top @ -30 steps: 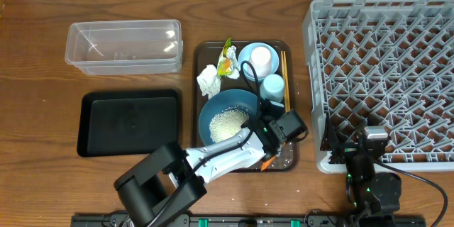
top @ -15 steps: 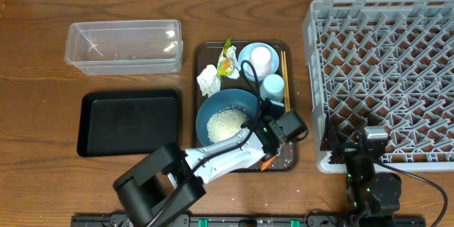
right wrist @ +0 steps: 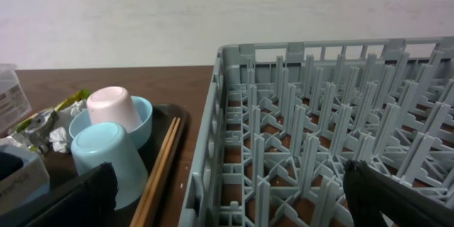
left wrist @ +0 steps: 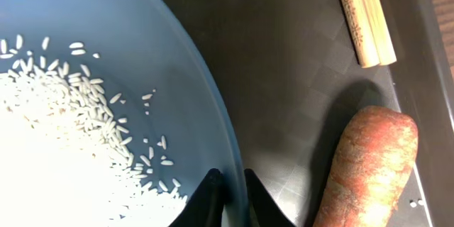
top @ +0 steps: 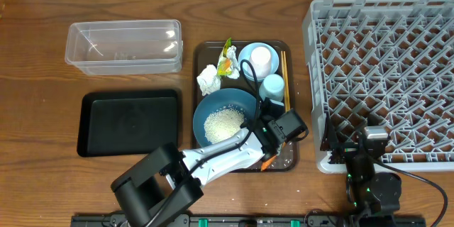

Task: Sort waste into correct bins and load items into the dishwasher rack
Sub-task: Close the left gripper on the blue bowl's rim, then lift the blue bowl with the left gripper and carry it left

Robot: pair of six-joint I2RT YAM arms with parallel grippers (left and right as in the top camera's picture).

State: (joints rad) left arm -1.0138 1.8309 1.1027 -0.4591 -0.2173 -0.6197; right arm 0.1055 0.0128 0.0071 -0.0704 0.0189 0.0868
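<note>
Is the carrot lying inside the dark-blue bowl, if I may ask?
No, the carrot lies on the tray beside the dark-blue bowl, outside its rim.

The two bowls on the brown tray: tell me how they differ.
The dark-blue bowl is larger and holds rice; the light-blue bowl is smaller and holds an upturned white cup. The left claw pinches the dark-blue bowl's rim; nothing grips the light-blue bowl. Both sit on the brown tray.
</note>
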